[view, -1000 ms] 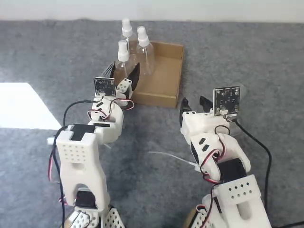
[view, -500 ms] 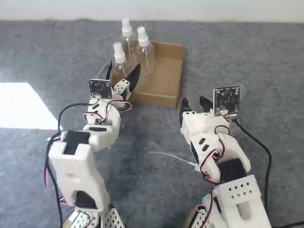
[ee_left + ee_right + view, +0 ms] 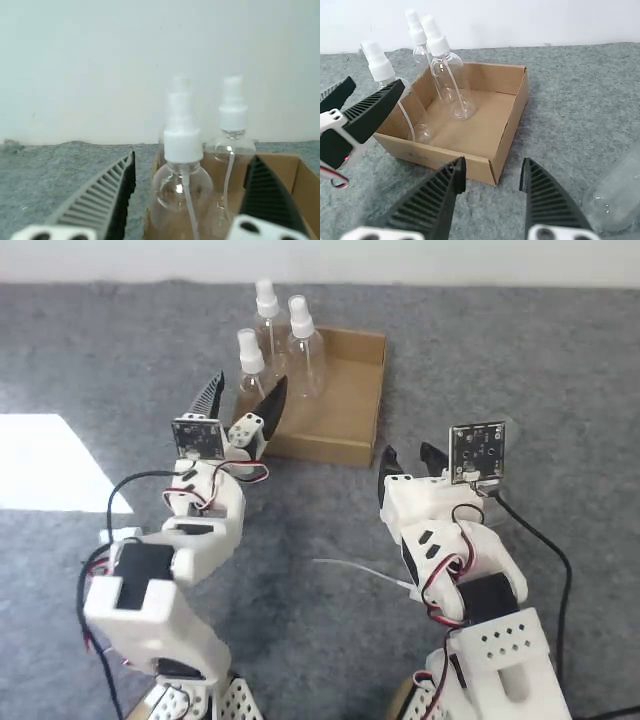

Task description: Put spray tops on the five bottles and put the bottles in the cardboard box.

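Presently: three of five bottles boxed

We see three capped bottles (image 3: 303, 340) upright in the cardboard box (image 3: 320, 448), upper centre of the high view. The left gripper (image 3: 248, 388) has its jaws spread, flanking the nearest bottle (image 3: 250, 370) without pinching it. The right gripper (image 3: 408, 452), below the box's right corner, is likewise spread and empty. We judge this placement finished; next, the loose bottle (image 3: 615, 195) lying near the right gripper needs fetching and capping.

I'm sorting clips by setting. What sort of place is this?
Probably a robotics test bench: a white plastic left arm and right arm stand on a grey felt-like table cover before a plain white wall, with a brown cardboard box of clear plastic spray bottles.
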You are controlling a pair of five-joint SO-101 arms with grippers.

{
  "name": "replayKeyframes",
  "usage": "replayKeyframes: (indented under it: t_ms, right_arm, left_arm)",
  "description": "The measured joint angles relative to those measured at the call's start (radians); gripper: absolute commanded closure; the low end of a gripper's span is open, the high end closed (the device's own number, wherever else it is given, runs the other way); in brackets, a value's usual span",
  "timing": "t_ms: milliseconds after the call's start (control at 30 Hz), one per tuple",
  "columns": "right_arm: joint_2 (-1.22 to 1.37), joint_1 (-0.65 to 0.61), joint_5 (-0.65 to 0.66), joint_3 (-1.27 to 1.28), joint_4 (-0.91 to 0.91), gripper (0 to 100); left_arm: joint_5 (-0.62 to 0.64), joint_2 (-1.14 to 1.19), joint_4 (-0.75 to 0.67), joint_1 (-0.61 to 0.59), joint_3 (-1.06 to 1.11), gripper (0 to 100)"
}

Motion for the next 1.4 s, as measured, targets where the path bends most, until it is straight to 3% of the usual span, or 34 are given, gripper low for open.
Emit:
replayKeyframes:
  t_ms: [133, 267, 533, 733, 1000, 1300, 1400]
  right_arm:
    - [0.000, 0.000, 0.000, 0.000, 0.000, 83.7]
    - [0.000, 0.000, 0.000, 0.000, 0.000, 83.7]
    - [0.000, 0.000, 0.000, 0.000, 0.000, 83.7]
    - [0.000, 0.000, 0.000, 0.000, 0.000, 83.7]
    - [0.000, 0.000, 0.000, 0.000, 0.000, 83.7]
    - [0.000, 0.003, 0.003, 0.000, 0.003, 83.7]
    - [0.000, 0.014, 0.037, -0.002, 0.040, 83.7]
  left_arm:
    - [0.000, -0.075, 0.015, 0.005, 0.058, 67]
    - [0.000, -0.166, 0.135, -0.008, 0.075, 67]
    - [0.104, -0.427, 0.499, -0.118, 0.075, 67]
    - [0.169, -0.663, 0.836, -0.144, 0.077, 68]
    - [0.241, -0.901, 1.183, -0.143, 0.077, 68]
    - [0.373, -1.046, 1.418, -0.207, 0.077, 98]
    - [0.373, -1.079, 1.478, -0.218, 0.077, 99]
